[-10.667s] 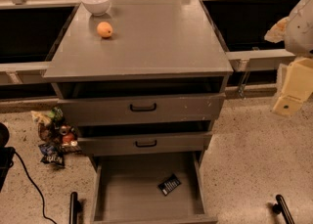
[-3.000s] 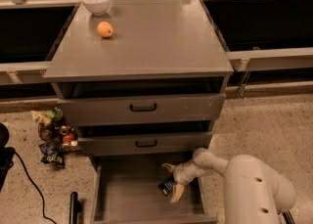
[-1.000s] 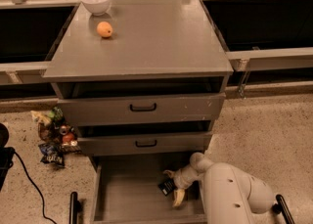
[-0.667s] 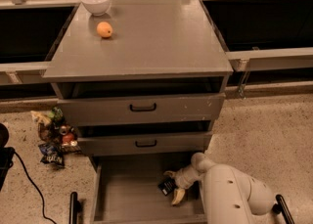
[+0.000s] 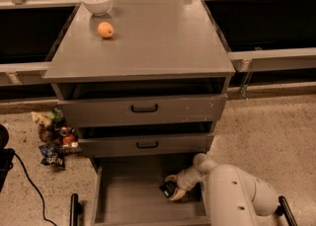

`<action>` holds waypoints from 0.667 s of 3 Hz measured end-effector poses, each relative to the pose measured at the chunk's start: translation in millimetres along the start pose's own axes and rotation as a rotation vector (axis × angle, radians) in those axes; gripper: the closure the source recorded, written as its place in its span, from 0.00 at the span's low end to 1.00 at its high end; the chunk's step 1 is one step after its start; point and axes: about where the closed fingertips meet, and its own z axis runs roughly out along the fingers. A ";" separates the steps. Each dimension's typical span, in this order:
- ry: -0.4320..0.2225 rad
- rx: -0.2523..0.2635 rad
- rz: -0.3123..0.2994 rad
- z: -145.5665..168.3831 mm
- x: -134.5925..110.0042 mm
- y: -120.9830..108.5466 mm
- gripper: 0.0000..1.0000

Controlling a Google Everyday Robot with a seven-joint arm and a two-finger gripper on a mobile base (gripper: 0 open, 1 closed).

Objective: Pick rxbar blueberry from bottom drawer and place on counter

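The bottom drawer (image 5: 123,200) is pulled out, with a plain grey inside. The rxbar blueberry (image 5: 168,189), a small dark bar with white print, is at the drawer's right side, tilted up between my fingers. My gripper (image 5: 173,187) reaches into the drawer from the right on its white arm (image 5: 232,198) and is closing on the bar, low over the drawer floor. The counter (image 5: 148,37) is the flat grey top of the cabinet, well above the gripper.
An orange (image 5: 105,29) and a white bowl (image 5: 96,2) sit at the counter's back left. The two upper drawers (image 5: 144,107) are slightly open just above the gripper. Crumpled snack wrappers (image 5: 53,136) lie on the floor to the left, beside a black cable (image 5: 27,180).
The arm has come from the right side down into the bottom drawer and begun closing around the bar, which lay flat before. Over the last second it has hardly moved.
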 end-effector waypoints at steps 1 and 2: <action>0.000 0.000 0.000 -3.4 -2.8 -0.1 0.95; -0.060 0.027 -0.065 -11.9 -16.3 -0.1 1.00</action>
